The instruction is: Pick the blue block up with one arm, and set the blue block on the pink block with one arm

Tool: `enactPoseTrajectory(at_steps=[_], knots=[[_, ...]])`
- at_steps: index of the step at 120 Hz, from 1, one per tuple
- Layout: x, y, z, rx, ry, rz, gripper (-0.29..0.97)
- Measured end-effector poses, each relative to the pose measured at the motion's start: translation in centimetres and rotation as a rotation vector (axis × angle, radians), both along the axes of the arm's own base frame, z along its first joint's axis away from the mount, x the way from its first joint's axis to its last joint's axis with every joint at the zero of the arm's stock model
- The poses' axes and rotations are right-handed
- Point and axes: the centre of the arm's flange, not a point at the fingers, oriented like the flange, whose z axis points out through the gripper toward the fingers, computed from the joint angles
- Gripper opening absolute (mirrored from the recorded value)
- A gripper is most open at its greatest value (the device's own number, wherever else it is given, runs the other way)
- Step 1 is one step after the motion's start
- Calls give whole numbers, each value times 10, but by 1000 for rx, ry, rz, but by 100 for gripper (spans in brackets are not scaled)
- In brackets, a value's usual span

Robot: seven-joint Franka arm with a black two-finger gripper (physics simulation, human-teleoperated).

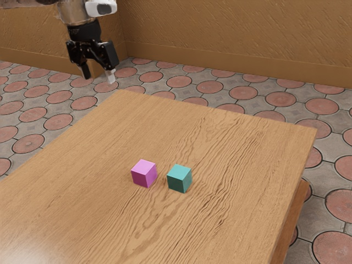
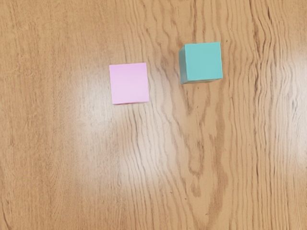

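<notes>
The wooden counter [image 1: 231, 137] is bare grain apart from two cubes near its middle. At the exterior view's upper left hangs the gripper [image 1: 99, 73], high up and well apart from both cubes. Its fingers [image 1: 111, 77] are spread and hold nothing.

Down on the wood, the blue block [image 1: 179, 177], more of a teal shade, sits flat and untouched. It is just beside the pink block [image 1: 144, 172], on the exterior view's right of it, with a strip of counter between them. From the hand's camera, the blue block [image 2: 201, 61] and pink block [image 2: 128, 83] lie side by side on the counter [image 2: 144, 182], not touching. So the pick-up has not begun.

Here is the danger as I read it. The neighbours are close, so a finger dropping into that strip could shove the pink block off its spot. If the fingers come down askew to the blue block's faces, the cube may twist or squirt out as they close. Then comes the stack: the pink top looks no broader than the blue base, so an off-centre release could send it toppling.

The count: one counter, one gripper, two fingers, one blue block, one pink block.
</notes>
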Motion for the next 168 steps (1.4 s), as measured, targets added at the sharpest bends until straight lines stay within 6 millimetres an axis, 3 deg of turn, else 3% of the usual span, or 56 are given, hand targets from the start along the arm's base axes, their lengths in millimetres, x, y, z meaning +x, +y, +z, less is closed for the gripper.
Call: enactPoseTrajectory(at_steps=[15,24,28,36,43,55,67,94,111,125,144,168], knots=[[18,7,-39,-9,39,35,68],[55,35,-106,0,109,93,68],[68,38,-135,0,126,100,68],[76,17,-190,1,144,77,68],[77,-9,-221,14,129,48,68],[79,-28,-256,27,78,53,68],[93,-38,-286,25,18,78,68],[114,-83,-321,33,-109,62,68],[119,-103,-341,24,-145,75,68],[122,-112,-369,22,-148,89,68],[119,-114,-381,44,-166,99,68],[108,-135,-387,58,-179,70,68]])
